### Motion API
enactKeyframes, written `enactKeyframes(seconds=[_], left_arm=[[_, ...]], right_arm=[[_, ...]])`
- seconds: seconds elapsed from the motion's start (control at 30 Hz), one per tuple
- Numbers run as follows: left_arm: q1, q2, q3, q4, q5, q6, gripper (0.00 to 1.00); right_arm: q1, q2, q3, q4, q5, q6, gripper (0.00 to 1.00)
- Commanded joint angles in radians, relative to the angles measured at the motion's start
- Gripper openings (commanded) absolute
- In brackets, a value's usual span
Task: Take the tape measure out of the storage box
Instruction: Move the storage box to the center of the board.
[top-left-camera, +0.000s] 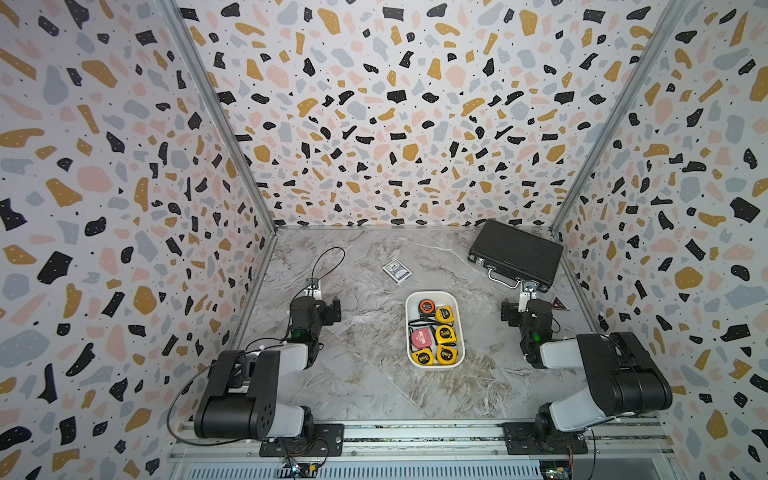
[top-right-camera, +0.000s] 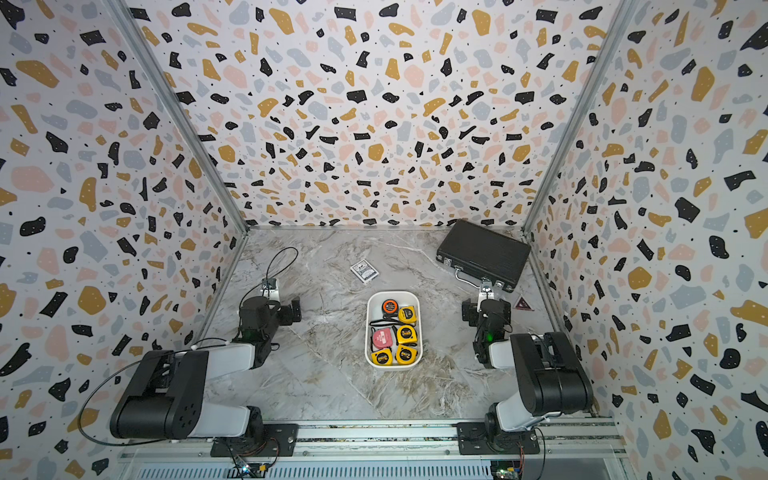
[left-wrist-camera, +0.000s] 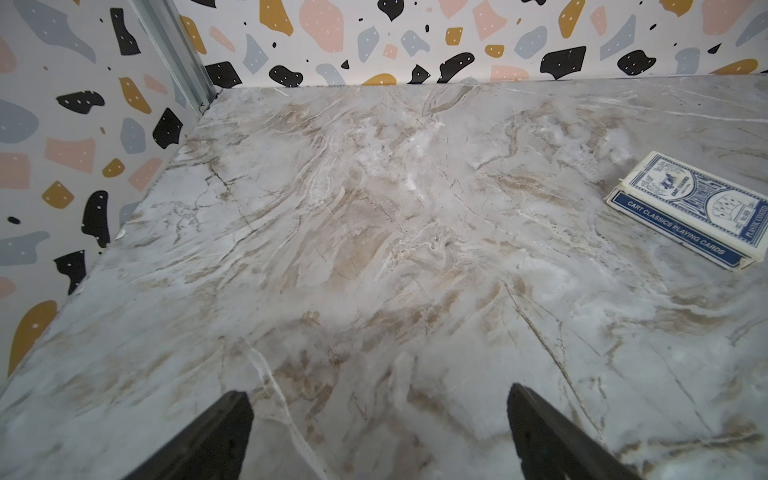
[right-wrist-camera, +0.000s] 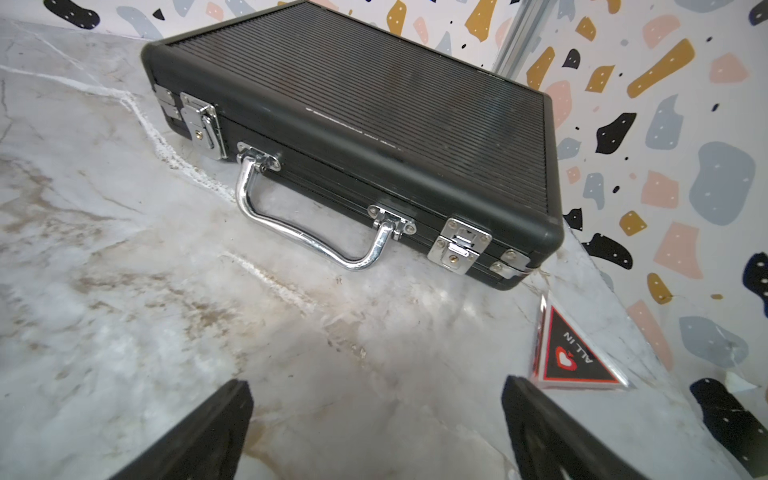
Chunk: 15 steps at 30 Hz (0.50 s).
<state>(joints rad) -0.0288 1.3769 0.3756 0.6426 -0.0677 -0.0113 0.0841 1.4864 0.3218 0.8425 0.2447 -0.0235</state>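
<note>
1. Six tape measures lie flat in the white box (top-left-camera: 432, 367), mid-table btw the two arms in both top views: four yellow (top-left-camera: 445, 333), one pink (top-left-camera: 420, 338), one round black-orange (top-left-camera: 426, 307) at the far end
2. Left claw (left-wrist-camera: 378, 395): fingers spread wide, nothing in them, over bare table (left-wrist-camera: 374, 208); card pack (left-wrist-camera: 685, 208) lies off to one side; well apart from the box
3. Right claw (right-wrist-camera: 376, 384): also spread & empty, facing the black case (right-wrist-camera: 353, 104), not the box
4. Handling (judgement): hard plastic shells, stiff, won't squash; prob. dense for their size w/ a coiled blade inside; smooth sides may slip, so a firm squeeze is needed
5. Where to grip: the yellow ones sit packed vs each other & the box wall, so little finger room; the round one seems to have the most free space, so come down from above & pinch across its edge
6. Risks: the loose black cord (top-left-camera: 417, 322) could snag a neighbour; the box looks light & may slide or lift along
</note>
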Motion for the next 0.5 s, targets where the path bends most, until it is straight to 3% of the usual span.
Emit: enactKeyframes(seconds=[0.0,0.17,0.33,0.47], left_arm=[[-0.003,-0.078,0.081,-0.122,0.016,0.011,1.0],[-0.003,-0.193,0.188,-0.377,0.042,-0.043,1.0],[-0.005,-0.219,0.345,-0.665,0.113,-0.154,1.0],[-0.03,-0.227,0.426,-0.856,0.163,-0.218,1.0]], right_arm=[[-0.001,-0.122,0.096,-0.237,-0.027,0.004,0.99],[0.024,-0.231,0.243,-0.59,-0.048,0.121,0.99],[0.112,-0.281,0.366,-0.894,-0.107,0.209,0.99],[0.163,-0.319,0.403,-1.057,-0.25,0.292,0.99]])
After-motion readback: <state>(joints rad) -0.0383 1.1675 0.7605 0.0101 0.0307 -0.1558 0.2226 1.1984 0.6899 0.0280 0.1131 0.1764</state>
